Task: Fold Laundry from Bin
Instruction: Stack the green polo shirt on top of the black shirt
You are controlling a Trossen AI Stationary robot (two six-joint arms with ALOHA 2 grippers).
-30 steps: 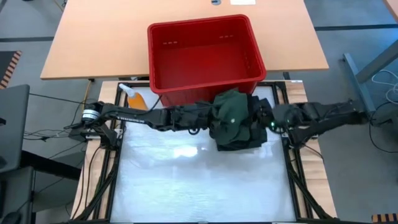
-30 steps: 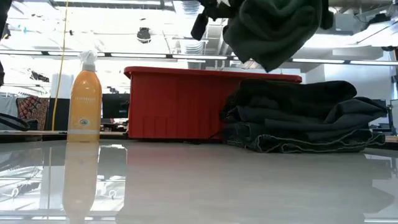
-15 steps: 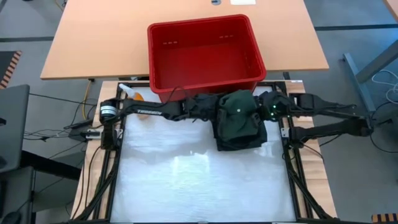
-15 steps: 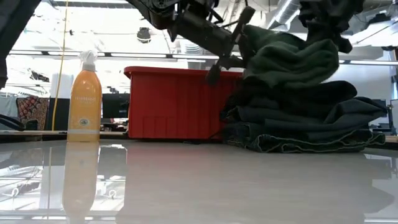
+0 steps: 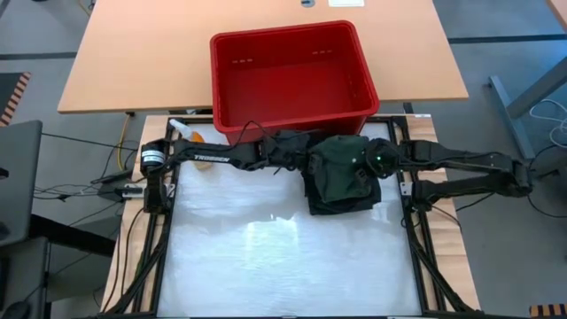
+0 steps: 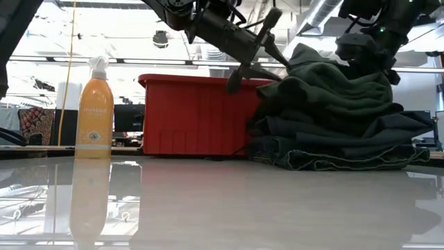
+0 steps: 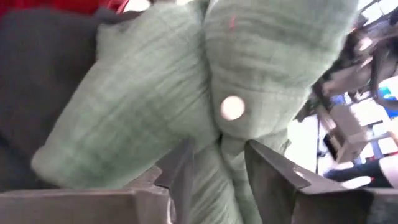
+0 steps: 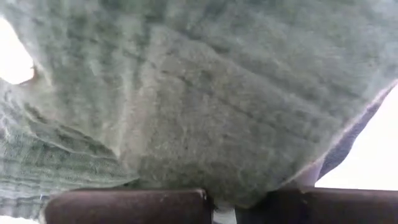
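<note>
The dark green buttoned shirt [image 5: 341, 168] lies bunched on top of a stack of folded dark laundry [image 6: 347, 142], which rests on the white table just in front of the red bin [image 5: 288, 75]. My left gripper [image 7: 217, 155] stands at the shirt's left side. Its fingers are apart, with a bunched fold of the shirt and a white button [image 7: 232, 107] between them. My right gripper [image 6: 364, 52] is at the shirt's right side, shut on the cloth. My left gripper has a bunched fold of the shirt [image 7: 221, 177] between its parted fingers, coming nearly level from the table's left. I cannot tell whether the fingers touch the cloth. My right gripper pinches the shirt's right-hand part [image 8: 239, 186] between its two fingers, slanting down from the table's right. The shirt lies on the stack, raised a little at the fingers.
An orange spray bottle [image 6: 94, 111] stands at the far left of the white table. The bin stands right behind the stack. The near half of the white surface [image 5: 283, 257] is bare. A wooden table [image 5: 133, 62] lies beyond.
Both grippers have come down with the green shirt. A second ago it hung in the air above the stack; now it lies on top of it. My left gripper has also gone toward the far edge, and my right gripper has tipped downward.
</note>
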